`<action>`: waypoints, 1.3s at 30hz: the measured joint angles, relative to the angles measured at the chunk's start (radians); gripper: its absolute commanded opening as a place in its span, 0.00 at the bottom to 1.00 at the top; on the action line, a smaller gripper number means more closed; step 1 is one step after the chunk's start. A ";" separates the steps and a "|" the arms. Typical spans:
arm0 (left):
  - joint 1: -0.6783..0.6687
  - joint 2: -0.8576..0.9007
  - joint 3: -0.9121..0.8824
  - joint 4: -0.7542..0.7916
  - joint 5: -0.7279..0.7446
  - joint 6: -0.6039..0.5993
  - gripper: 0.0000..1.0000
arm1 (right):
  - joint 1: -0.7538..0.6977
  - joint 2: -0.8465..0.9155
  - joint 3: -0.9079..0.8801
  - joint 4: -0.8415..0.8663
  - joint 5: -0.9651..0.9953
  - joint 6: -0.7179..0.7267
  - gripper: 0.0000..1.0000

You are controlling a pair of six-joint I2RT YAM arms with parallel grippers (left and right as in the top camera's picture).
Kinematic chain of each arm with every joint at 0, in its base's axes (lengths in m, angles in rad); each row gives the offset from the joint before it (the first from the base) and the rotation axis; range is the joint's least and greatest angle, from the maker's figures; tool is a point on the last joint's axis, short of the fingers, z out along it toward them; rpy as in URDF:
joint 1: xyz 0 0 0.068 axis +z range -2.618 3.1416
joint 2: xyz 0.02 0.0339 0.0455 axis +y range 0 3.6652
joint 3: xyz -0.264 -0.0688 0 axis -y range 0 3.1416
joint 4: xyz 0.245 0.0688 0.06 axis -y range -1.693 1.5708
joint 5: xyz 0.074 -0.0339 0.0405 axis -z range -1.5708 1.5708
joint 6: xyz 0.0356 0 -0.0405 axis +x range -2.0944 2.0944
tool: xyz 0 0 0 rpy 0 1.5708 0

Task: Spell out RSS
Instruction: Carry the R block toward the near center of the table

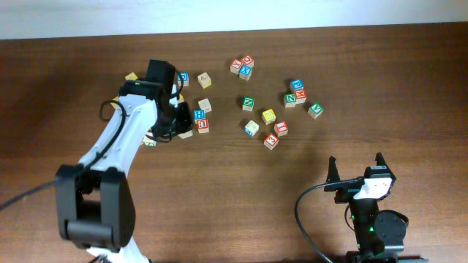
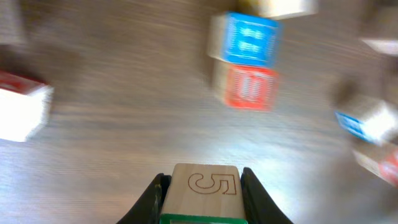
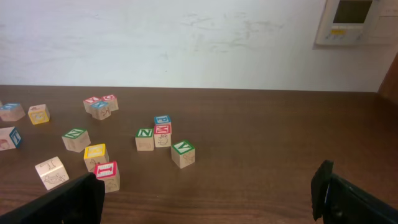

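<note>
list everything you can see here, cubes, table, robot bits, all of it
table: one, dark brown wood, under everything
top cubes: three, two red and one blue, clustered top centre
lone green cube: one, green, centre
yellow cube: one, yellow, centre
cubes around it: three, two red and one pale, centre
right cubes: four, blue, red and two green, right of centre
cubes by the left arm: several, mixed colours, some hidden under the arm
held cube: one, plain wood face carved 5, green edge, between the left fingers
left claw: one, black, shut on the held cube
right claw: one, black, open and empty, bottom right
</note>
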 measured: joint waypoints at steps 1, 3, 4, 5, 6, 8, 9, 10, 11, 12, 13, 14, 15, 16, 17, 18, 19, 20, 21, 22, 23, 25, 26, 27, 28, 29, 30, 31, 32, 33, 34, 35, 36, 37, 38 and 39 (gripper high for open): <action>-0.015 -0.014 0.005 -0.013 0.026 0.000 0.21 | 0.000 0.000 0.000 0.000 0.000 0.000 0.98; -0.062 -0.024 0.005 -0.027 0.058 0.000 0.21 | 0.000 0.000 0.000 0.000 0.000 0.000 0.98; -0.094 -0.024 0.002 -0.028 0.071 0.000 0.21 | 0.000 0.000 0.000 0.000 0.000 -0.001 0.98; -0.126 -0.024 -0.005 -0.026 0.077 0.000 0.21 | 0.000 0.000 0.000 0.000 0.000 0.000 0.98; -0.180 -0.024 -0.021 -0.027 0.081 -0.003 0.21 | 0.000 0.000 0.000 0.000 0.000 0.000 0.98; -0.266 -0.024 -0.055 -0.027 0.065 -0.025 0.22 | 0.000 0.000 0.000 0.000 0.000 0.001 0.98; -0.301 -0.024 -0.071 -0.028 0.046 -0.043 0.22 | 0.000 0.000 0.000 0.000 0.000 0.000 0.98; -0.337 -0.024 -0.087 -0.025 0.017 -0.068 0.22 | 0.000 0.000 0.000 0.000 0.000 0.000 0.98; -0.361 -0.024 -0.099 -0.023 -0.007 -0.085 0.22 | 0.000 0.000 0.000 0.000 0.000 0.000 0.98; -0.396 -0.024 -0.116 -0.016 -0.042 -0.112 0.21 | 0.000 0.000 0.000 0.000 0.000 0.000 0.98; -0.414 -0.024 -0.124 -0.011 -0.062 -0.126 0.21 | 0.000 0.000 0.000 0.000 0.000 0.001 0.98; -0.432 -0.024 -0.132 -0.004 -0.090 -0.144 0.21 | 0.000 0.000 0.000 0.000 0.000 0.000 0.98; -0.443 -0.024 -0.137 0.000 -0.117 -0.161 0.21 | 0.000 0.000 0.000 0.000 0.000 0.000 0.98; -0.450 -0.024 -0.143 0.003 -0.141 -0.176 0.21 | 0.000 0.000 0.000 0.000 0.000 -0.001 0.98; -0.454 -0.024 -0.148 0.010 -0.166 -0.191 0.21 | 0.000 0.000 0.000 0.000 0.000 0.000 0.99; -0.454 -0.024 -0.154 0.017 -0.180 -0.199 0.20 | 0.000 0.000 0.000 0.000 0.000 0.000 0.98; -0.454 -0.024 -0.157 0.022 -0.190 -0.205 0.18 | 0.000 0.000 0.000 0.000 0.000 0.000 0.98; -0.454 -0.024 -0.166 0.034 -0.203 -0.212 0.19 | 0.000 0.000 0.000 0.000 0.000 0.000 0.98; -0.454 -0.024 -0.175 0.044 -0.212 -0.216 0.20 | 0.000 0.000 0.000 0.000 0.000 0.000 0.98; -0.454 -0.024 -0.183 0.051 -0.219 -0.220 0.20 | 0.000 0.000 0.000 0.000 0.000 0.000 0.98; -0.454 -0.024 -0.193 0.062 -0.222 -0.225 0.20 | 0.000 0.000 0.000 0.000 0.000 0.000 0.98; -0.454 -0.024 -0.221 0.084 -0.229 -0.234 0.20 | 0.000 0.000 0.000 0.000 0.000 0.000 0.98; -0.454 -0.024 -0.231 0.087 -0.230 -0.238 0.22 | 0.000 0.000 0.000 0.000 0.000 0.000 0.98; -0.454 -0.024 -0.246 0.090 -0.232 -0.241 0.23 | 0.000 0.000 0.000 0.000 0.000 0.000 0.98; -0.454 -0.024 -0.262 0.099 -0.233 -0.245 0.24 | 0.000 0.000 0.000 0.000 0.000 0.000 0.98; -0.454 -0.024 -0.272 0.105 -0.236 -0.247 0.25 | 0.000 0.000 0.000 0.000 0.000 0.000 0.98; -0.454 -0.024 -0.280 0.113 -0.236 -0.249 0.26 | 0.000 0.000 0.000 0.000 0.000 0.000 0.98; -0.454 -0.024 -0.286 0.119 -0.237 -0.249 0.26 | 0.000 0.000 0.000 0.000 0.000 0.000 0.98; -0.454 -0.024 -0.300 0.126 -0.239 -0.252 0.26 | 0.000 0.000 0.000 0.000 0.000 0.000 0.98; -0.454 -0.024 -0.306 0.127 -0.240 -0.252 0.26 | 0.000 0.000 0.000 0.000 0.000 0.000 0.98; -0.454 -0.024 -0.310 0.127 -0.240 -0.252 0.27 | 0.000 0.000 0.000 0.000 0.000 0.000 0.98; -0.454 -0.024 -0.313 0.129 -0.240 -0.252 0.27 | 0.000 0.000 0.000 0.000 0.000 0.000 0.98; -0.454 -0.024 -0.315 0.134 -0.241 -0.252 0.27 | 0.000 0.000 0.000 0.000 0.000 0.000 0.98; -0.454 -0.024 -0.315 0.139 -0.242 -0.252 0.27 | 0.000 0.000 0.000 0.000 0.000 0.000 0.98; -0.454 -0.024 -0.315 0.148 -0.243 -0.252 0.27 | 0.000 0.000 0.000 0.000 0.000 0.000 0.98; -0.454 -0.024 -0.315 0.158 -0.243 -0.252 0.29 | 0.000 0.000 0.000 0.000 0.000 0.000 0.98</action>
